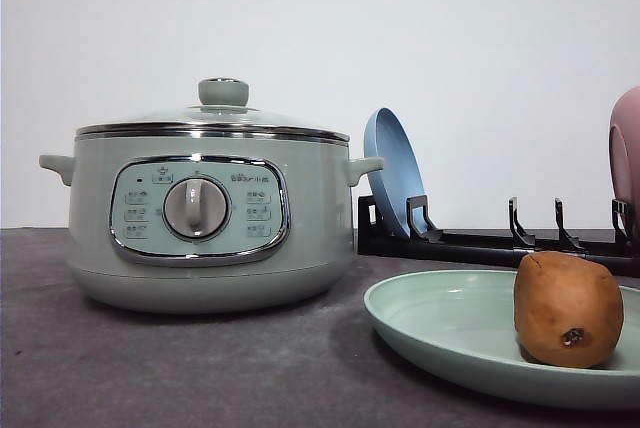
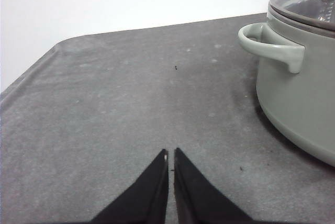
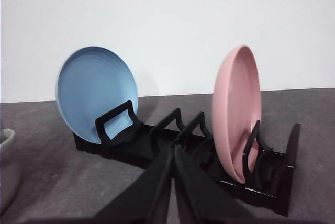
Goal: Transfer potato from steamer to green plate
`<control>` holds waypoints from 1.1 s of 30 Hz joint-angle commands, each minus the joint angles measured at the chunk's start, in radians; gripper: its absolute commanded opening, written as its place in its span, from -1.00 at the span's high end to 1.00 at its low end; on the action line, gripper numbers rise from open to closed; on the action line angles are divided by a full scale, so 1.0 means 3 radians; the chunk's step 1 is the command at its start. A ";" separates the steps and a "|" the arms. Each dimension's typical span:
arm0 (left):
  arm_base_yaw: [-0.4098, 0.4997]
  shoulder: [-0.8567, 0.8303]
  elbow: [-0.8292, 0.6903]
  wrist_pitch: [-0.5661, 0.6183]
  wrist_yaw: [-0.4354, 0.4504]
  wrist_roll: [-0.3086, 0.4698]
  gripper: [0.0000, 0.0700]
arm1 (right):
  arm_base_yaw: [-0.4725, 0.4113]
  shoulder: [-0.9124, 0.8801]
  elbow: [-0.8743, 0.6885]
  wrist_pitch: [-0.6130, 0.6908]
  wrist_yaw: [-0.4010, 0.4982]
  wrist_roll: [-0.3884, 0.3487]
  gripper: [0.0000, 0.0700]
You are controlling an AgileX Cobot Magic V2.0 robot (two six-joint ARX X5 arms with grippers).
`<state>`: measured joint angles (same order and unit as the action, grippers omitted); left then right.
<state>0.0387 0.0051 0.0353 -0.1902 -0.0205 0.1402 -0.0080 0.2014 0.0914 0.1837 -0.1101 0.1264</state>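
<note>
Front view: steamer (image 1: 210, 218) sits left of centre on a dark grey, slightly mottled matte table (image 1: 150, 378). Body is rounded, pale sage green, smooth; chrome band under a glass lid (image 1: 215, 118) with a green knob (image 1: 223, 92). Lid is on. Chrome-rimmed control panel faces the camera, round silver dial (image 1: 196, 207) in its middle, small stub handles at both sides. Potato (image 1: 567, 309) lies on the green plate (image 1: 450, 323) at lower right, toward the plate's right part; lumpy oval, brown-orange matte skin, one dark spot low on its front. Plate is wide, shallow, glossy mint, low rim. Behind it a black slotted rack (image 1: 480, 243) holds a blue plate (image 1: 394, 172) on edge; a pink dish (image 1: 627, 163) is cut by the right frame edge. White wall, two sockets up high.

Left wrist view: left gripper (image 2: 170, 155) has thin black wedge fingers, tips nearly touching with a hairline slit, holding nothing, over bare grey table. Steamer side with its loop handle (image 2: 272, 46) is nearby, glass lid edge above.

Right wrist view: right gripper (image 3: 173, 149) has its black fingers pressed almost together, empty. Beyond it the black rack carries the blue plate, faintly ridged, and the smooth pink dish, both upright, well apart.
</note>
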 commanded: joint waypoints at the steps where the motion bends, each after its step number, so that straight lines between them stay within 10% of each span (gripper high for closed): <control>1: 0.0001 -0.0008 -0.0058 -0.0038 -0.0001 0.0005 0.97 | -0.0007 -0.0089 -0.0067 0.0029 -0.0008 -0.0049 1.00; 33: 0.0001 -0.0007 -0.0058 -0.0037 -0.0001 0.0004 0.97 | 0.0013 -0.0660 -0.0267 -0.1157 -0.0156 -0.0337 1.00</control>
<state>0.0387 0.0051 0.0353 -0.1898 -0.0204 0.1402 -0.0067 0.0040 0.0162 -0.1609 -0.1574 0.0330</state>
